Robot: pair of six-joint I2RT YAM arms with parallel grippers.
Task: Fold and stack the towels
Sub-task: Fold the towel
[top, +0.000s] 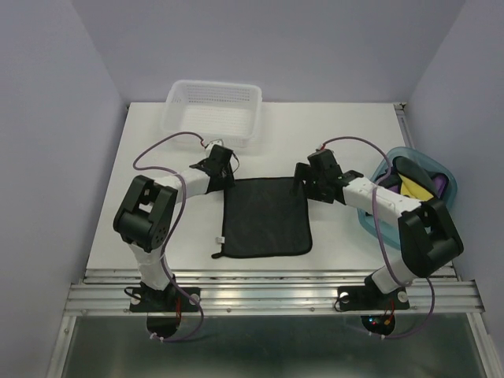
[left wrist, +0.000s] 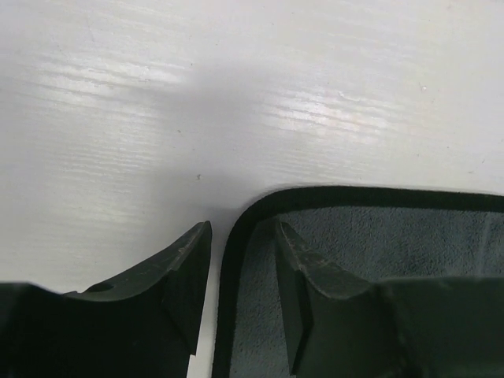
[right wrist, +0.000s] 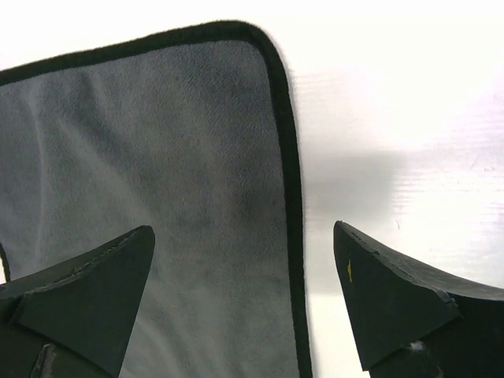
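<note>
**Black towel** (top: 266, 216): is lying spread flat in a single layer at the middle of the table (top: 354, 134). It is near-square, with its slightly longer axis running from the near edge toward the far one. A small loop tag (top: 219, 246) is sticking out at the near-left corner. No brand or lettering is showing on it.

**Left gripper** (top: 221, 167): is sitting at the towel's far-left corner. In the wrist view its jaws are parted narrowly and straddling the hem, one on bare table and one over cloth, gripping nothing.

**Right gripper** (top: 304, 178): is sitting at the far-right corner, jaws spread wide across the right hem and empty.

Each arm is near its own corner, so the fold looks set to run far edge toward near.

**Other towels** (top: 425, 179): are lying bunched in the blue tub (top: 386, 161) at the right.

**White basket** (top: 177, 102): is standing at the far edge.
</note>
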